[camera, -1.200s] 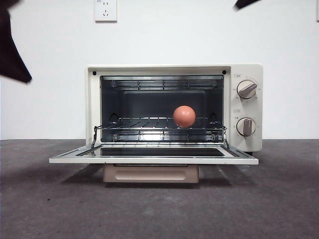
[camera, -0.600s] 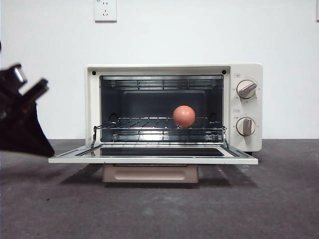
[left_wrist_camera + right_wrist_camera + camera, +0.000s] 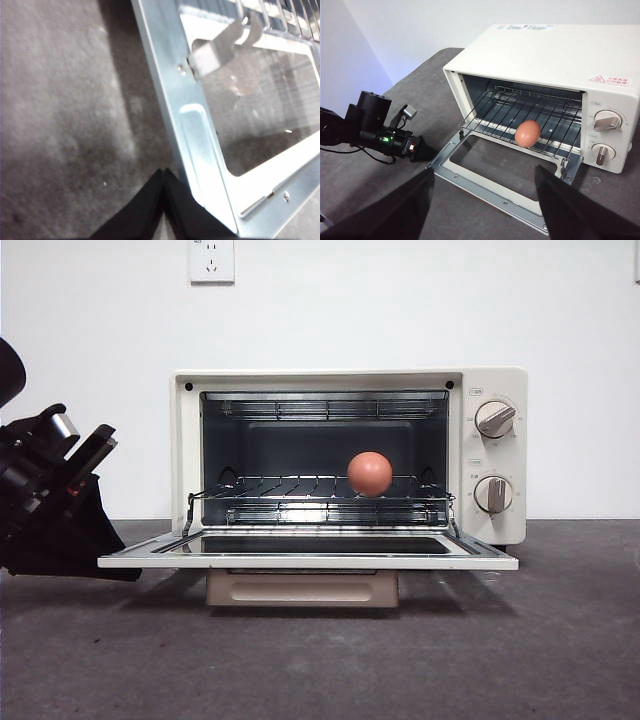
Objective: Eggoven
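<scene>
So the bench has the cream oven on it, door dropped flat. Left claw is pinched closed low down, right by the door's corner, maybe touching, hard to say. Right claw hangs up high, spread wide. Egg sits on the wire rack inside.

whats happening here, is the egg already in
Yes. The egg sits on the wire rack inside the toaster oven, whose door hangs open and flat. The left gripper, fingers shut, is low at the door's outer corner, seemingly about to lift it. The right gripper hangs open, well back.
</scene>
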